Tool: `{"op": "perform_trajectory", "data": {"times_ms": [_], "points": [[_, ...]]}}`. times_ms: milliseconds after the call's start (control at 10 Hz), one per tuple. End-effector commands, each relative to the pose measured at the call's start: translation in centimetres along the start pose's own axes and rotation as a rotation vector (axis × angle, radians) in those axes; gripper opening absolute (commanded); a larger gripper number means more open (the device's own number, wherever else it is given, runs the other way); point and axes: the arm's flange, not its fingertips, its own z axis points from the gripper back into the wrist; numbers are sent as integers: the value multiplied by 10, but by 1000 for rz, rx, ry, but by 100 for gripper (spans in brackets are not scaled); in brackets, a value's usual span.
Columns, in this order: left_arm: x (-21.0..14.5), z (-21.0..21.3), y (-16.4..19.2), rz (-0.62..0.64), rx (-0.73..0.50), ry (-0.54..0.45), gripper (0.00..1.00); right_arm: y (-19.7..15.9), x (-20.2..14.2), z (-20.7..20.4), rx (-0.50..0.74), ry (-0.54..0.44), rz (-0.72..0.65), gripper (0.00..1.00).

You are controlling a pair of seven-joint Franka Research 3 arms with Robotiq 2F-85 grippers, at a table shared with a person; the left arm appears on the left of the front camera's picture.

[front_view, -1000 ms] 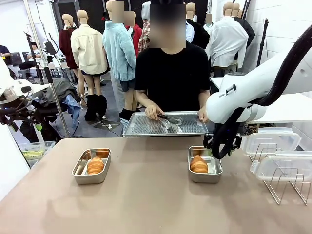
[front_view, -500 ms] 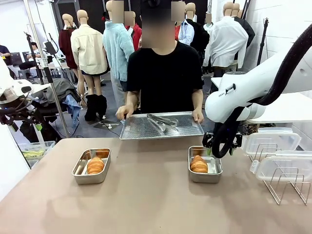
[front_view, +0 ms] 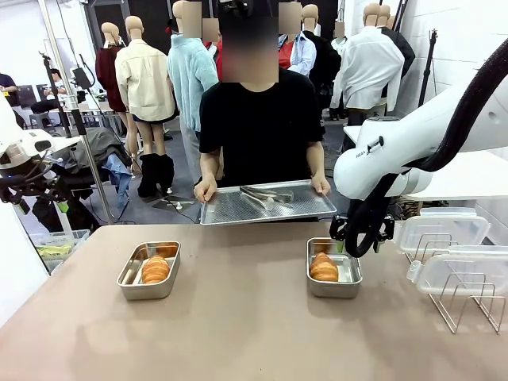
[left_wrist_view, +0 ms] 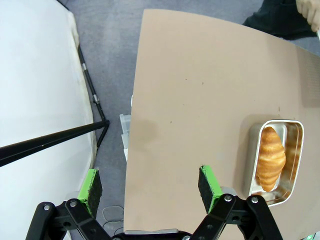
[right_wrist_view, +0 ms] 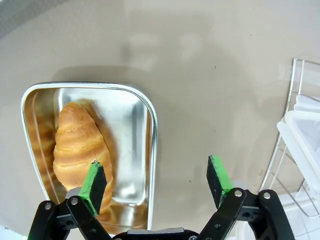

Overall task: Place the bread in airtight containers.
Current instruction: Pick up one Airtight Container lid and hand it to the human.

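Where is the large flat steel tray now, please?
Front view: the large flat steel tray is held by the person's hands, centre, beyond the table's far edge.

The place is a robotics lab or recording studio, not a home kitchen. In the front view a white robot arm (front_view: 397,155) trailing a thick black cable hose reaches in from the right over a plain brown table (front_view: 238,325). A metal equipment stand (front_view: 78,119) rises at upper left from a bare grey floor (front_view: 159,210), and a white wall (front_view: 468,40) fills the upper right.
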Motion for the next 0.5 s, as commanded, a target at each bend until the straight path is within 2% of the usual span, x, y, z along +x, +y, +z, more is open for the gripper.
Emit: {"op": "perform_trajectory", "data": {"times_ms": [0,100,300,400], "points": [[0,2,0,5,19,-2,100,-21,-12,38,38,-49,68,100],[0,2,0,5,19,-2,100,-41,-19,71,51,-114,75,100],[0,2,0,5,19,-2,100,-84,-30,122,37,-199,255,100],[0,2,0,5,19,-2,100,-112,-33,140,78,-186,269,100]]}}
